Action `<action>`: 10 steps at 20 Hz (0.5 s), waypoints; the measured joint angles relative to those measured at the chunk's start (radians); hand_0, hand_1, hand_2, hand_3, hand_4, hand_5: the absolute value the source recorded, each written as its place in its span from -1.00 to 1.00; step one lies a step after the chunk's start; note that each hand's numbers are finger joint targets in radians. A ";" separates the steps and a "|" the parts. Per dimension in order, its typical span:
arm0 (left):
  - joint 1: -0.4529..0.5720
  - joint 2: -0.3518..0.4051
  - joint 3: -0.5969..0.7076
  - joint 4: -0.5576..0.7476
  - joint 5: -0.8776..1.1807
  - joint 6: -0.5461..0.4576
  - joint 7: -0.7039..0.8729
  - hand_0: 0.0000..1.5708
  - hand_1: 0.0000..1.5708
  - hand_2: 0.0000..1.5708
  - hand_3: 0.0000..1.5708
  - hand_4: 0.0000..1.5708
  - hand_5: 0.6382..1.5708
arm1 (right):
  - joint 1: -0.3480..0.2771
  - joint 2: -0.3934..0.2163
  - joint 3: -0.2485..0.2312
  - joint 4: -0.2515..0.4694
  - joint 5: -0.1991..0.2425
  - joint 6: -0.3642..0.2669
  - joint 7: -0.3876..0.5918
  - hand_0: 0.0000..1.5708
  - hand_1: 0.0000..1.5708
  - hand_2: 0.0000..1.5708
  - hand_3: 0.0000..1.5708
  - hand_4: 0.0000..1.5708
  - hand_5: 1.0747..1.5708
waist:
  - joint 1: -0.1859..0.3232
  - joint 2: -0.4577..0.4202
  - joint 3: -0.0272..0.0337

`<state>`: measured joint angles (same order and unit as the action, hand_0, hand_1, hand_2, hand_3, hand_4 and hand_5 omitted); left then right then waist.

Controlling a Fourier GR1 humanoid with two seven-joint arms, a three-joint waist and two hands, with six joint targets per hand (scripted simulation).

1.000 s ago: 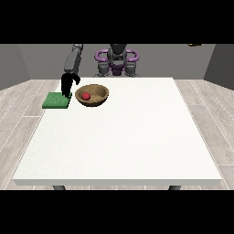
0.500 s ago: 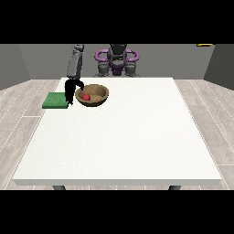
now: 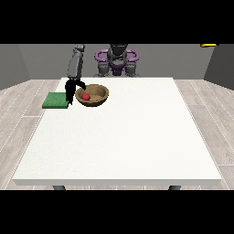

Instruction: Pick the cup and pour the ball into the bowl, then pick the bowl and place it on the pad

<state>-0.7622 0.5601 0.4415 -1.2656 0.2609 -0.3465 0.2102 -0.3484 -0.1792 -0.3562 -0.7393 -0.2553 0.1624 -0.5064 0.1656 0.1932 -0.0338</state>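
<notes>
Front view, and we look across the white counter [image 3: 119,137] toward the robot [image 3: 117,59] at its far edge. We note a brown bowl [image 3: 93,96] near the far corner at the view's left, with a red ball [image 3: 85,96] lying inside it, toward the side nearer the hand. Just beside the bowl, further to the view's left, a flat green pad [image 3: 56,100] rests on the counter at its edge.

We see one arm reaching down from the robot's shoulder at the view's left. The black hand at the view's left [image 3: 71,89] hangs between pad and bowl, at the bowl's rim on its left side. One dark digit arches over toward the rim; we cannot tell whether it touches or grips the rim, and the lie of the other fingers is too small for us to make out. The bowl sits on the counter, not on the pad; bowl and pad are close but look apart, with the hand in front of the gap.

We find no cup anywhere on the counter. The hand at the view's right does not show. We read no labels, brands or writing on any item.
</notes>
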 measured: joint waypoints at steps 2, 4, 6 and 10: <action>0.009 0.000 0.001 0.002 0.000 -0.001 -0.011 -1.00 -1.00 -1.00 -1.00 0.30 0.94 | -0.007 0.006 0.006 -0.008 0.012 -0.029 0.006 -1.00 -1.00 -1.00 -1.00 -0.40 0.91 | -0.001 0.003 0.0007; 0.008 0.014 0.008 0.008 0.011 -0.010 -0.002 -1.00 -1.00 -1.00 -1.00 0.30 0.93 | -0.039 0.018 0.006 0.011 0.009 -0.052 0.033 -1.00 -1.00 -1.00 -1.00 -0.39 0.90 | 0.009 0.007 0.0137; 0.005 0.040 0.025 0.021 0.036 -0.029 0.011 -1.00 -1.00 -1.00 -1.00 0.30 0.93 | -0.059 0.030 0.005 0.026 0.007 -0.077 0.039 -1.00 -1.00 -1.00 -1.00 -0.22 0.99 | 0.012 0.006 0.0181; -0.001 0.064 0.044 0.007 0.068 -0.054 0.012 -1.00 -1.00 -1.00 -1.00 0.30 0.93 | -0.035 0.007 -0.023 0.028 0.006 -0.139 0.020 1.00 1.00 1.00 0.97 0.16 0.59 | 0.040 0.028 0.0023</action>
<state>-0.7635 0.6244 0.4850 -1.2589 0.3289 -0.4003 0.2224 -0.3834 -0.1727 -0.3792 -0.7111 -0.2488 0.0235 -0.4866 0.2055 0.2209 -0.0315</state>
